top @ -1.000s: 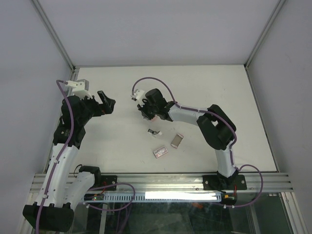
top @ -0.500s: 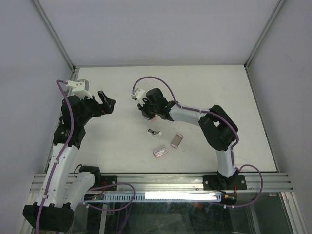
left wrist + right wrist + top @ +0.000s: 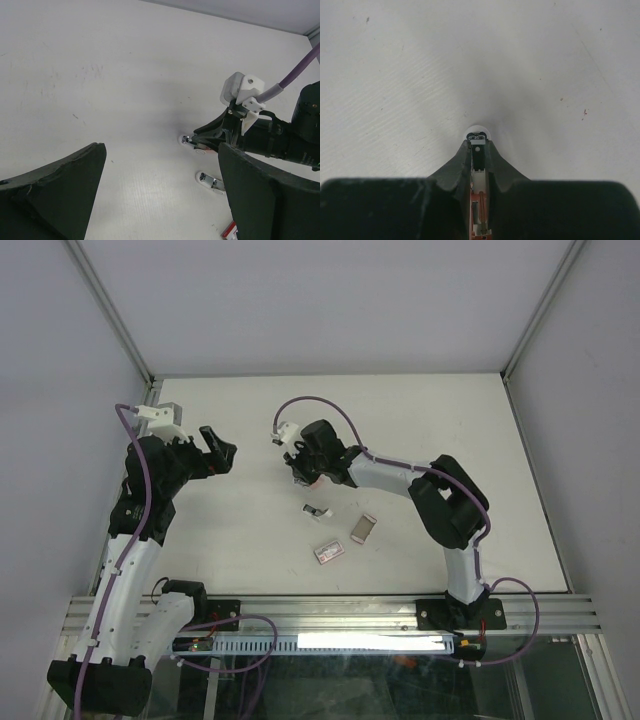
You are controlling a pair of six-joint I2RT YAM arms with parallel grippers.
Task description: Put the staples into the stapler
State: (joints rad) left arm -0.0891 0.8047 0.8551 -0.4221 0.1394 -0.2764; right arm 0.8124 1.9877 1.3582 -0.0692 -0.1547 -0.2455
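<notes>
- Top external view gives us a matte white surface (image 3: 450,420) with pale panels behind and at the sides, and two black arms reaching in from the near edge.
- We see the right end effector (image 3: 305,476) down at the surface near its middle, its black fingers pinched tight on the stapler (image 3: 478,135).
- From the right wrist view, the stapler is a slim white plastic body with a pinkish part deeper between the fingers. Its rounded white nose, set with small bright metal parts, touches the surface.
- We find the left end effector (image 3: 218,448) hanging over the left part of the surface, well apart from the right one, jaws spread wide with nothing between them. In its own wrist view the fingers are broad, dark, wedge-shaped slabs with a dull, slightly rough face.
- A second small stapler, white with a dark and metal top, lies on the surface, just on the near side of the right end effector and not touching it. The left wrist view shows a glint of metal and a pale rounded end, but we cannot make out finer detail.
- A flat red-and-white box (image 3: 328,552) lies nearer the arm bases, and a grey-brown rectangular sleeve (image 3: 364,527) lies beside it to the right. Both are near the second stapler but apart from it.
- A smooth purple cable (image 3: 320,408) loops over the right wrist to a white plastic bracket (image 3: 242,90).
</notes>
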